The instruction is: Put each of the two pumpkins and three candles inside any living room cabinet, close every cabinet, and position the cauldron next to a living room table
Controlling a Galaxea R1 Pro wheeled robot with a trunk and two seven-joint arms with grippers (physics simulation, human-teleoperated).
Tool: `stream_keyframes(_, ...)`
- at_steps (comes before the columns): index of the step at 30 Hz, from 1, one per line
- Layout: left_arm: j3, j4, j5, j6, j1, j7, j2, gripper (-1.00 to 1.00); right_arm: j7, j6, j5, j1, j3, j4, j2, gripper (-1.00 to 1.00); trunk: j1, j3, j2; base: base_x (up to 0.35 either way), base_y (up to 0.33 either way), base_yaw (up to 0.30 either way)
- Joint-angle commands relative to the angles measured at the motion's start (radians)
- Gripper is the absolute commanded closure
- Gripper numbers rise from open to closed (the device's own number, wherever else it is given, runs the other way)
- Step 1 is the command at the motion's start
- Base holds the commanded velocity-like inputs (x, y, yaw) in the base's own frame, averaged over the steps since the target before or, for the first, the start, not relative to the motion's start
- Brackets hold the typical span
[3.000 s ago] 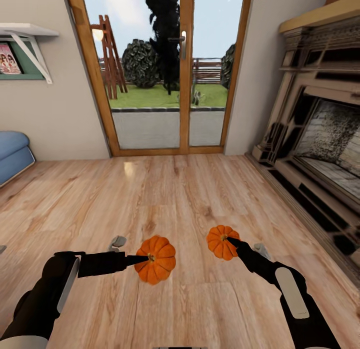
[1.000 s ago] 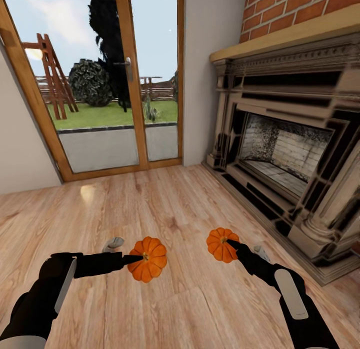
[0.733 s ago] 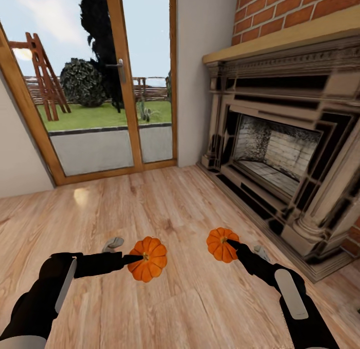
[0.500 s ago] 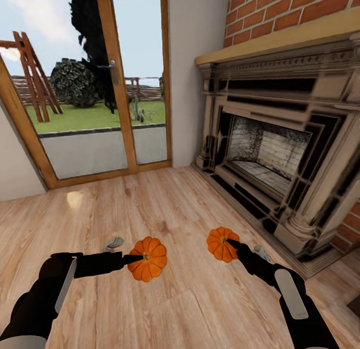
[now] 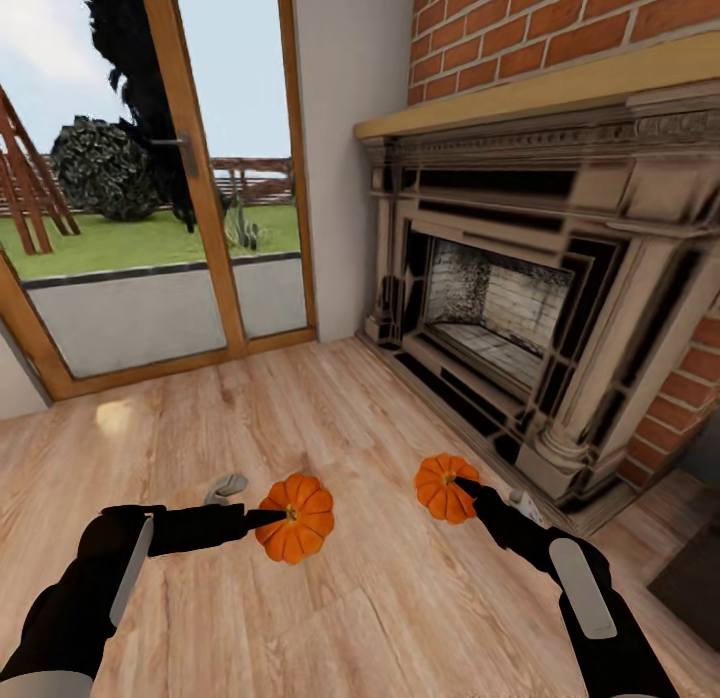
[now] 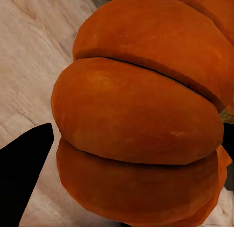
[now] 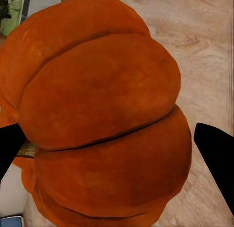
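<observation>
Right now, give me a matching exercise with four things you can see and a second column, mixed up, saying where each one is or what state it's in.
Things:
1. larger pumpkin
2. smaller pumpkin
3. fireplace
4. glass door

Places or states:
A. shut, garden visible through it
B. held in the right tool
C. against the brick wall, on the right
D. held in the left tool

Pairs: 1-D, 2-B, 3-C, 4-A
</observation>
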Motion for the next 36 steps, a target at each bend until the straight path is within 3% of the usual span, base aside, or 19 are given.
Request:
stream_keyframes(1, 0.001, -0.001, 0.004, 0.01, 0.0, -0.005, 0.0, 1.0, -0.002, 0.005, -0.006, -0.001, -0.001, 0.0, 0.0, 1.0, -0.004, 0.003, 0.007, 0.0, 0.0, -0.285)
stream_keyframes(12, -0.003, -0.001, 0.001, 0.013, 0.0, -0.007, -0.007, 1.0, -0.002, 0.008, -0.008, -0.001, -0.002, 0.011, 0.0, 1.0, -0.046, 0.038, 0.084, 0.0, 0.0, -0.287)
stream_keyframes(15, -0.005, -0.002, -0.002, 0.012, 0.0, -0.007, -0.011, 1.0, -0.002, 0.006, -0.032, -0.001, -0.003, 0.019, -0.001, 1.0, -0.058, 0.047, 0.105, -0.082, 0.0, -0.288)
stream_keyframes(36, -0.003, -0.002, -0.001, 0.012, 0.0, -0.007, -0.012, 1.0, -0.002, 0.005, -0.033, -0.001, -0.004, 0.032, -0.001, 1.0, -0.138, 0.113, 0.252, -0.009, 0.0, -0.288)
